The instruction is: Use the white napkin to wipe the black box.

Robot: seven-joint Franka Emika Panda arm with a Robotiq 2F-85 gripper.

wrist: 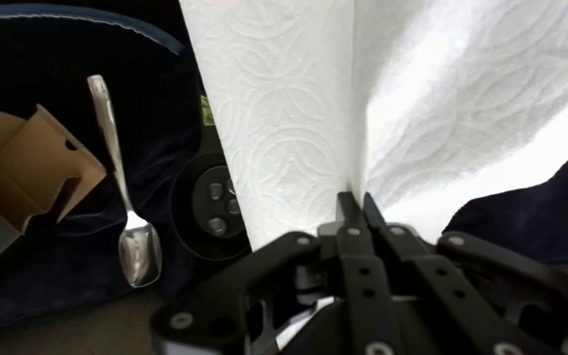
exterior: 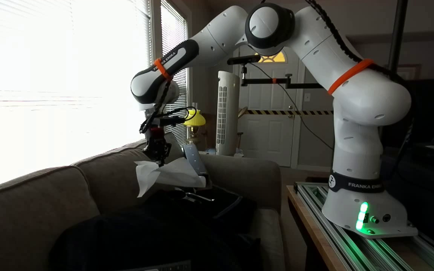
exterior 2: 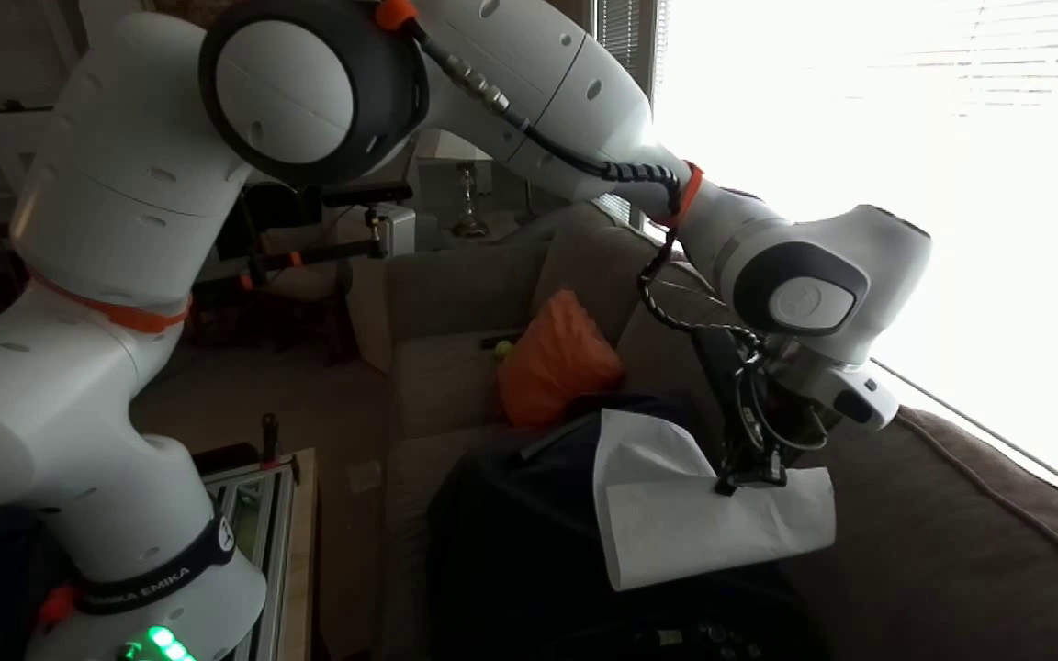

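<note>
The white napkin is embossed paper and hangs folded from my gripper. The fingertips are shut on the napkin's fold. In both exterior views the napkin spreads to both sides of the gripper, above the dark cloth on the couch. In the wrist view, a black object with a round recessed face and several small clear discs is partly covered by the napkin. I cannot tell whether this is the black box; its full shape is hidden.
An open cardboard box, brown inside and grey outside, lies left of a metal spoon in the wrist view. Dark cloth covers the couch seat. The couch backrest stands close to the gripper. An orange bag lies farther along the couch.
</note>
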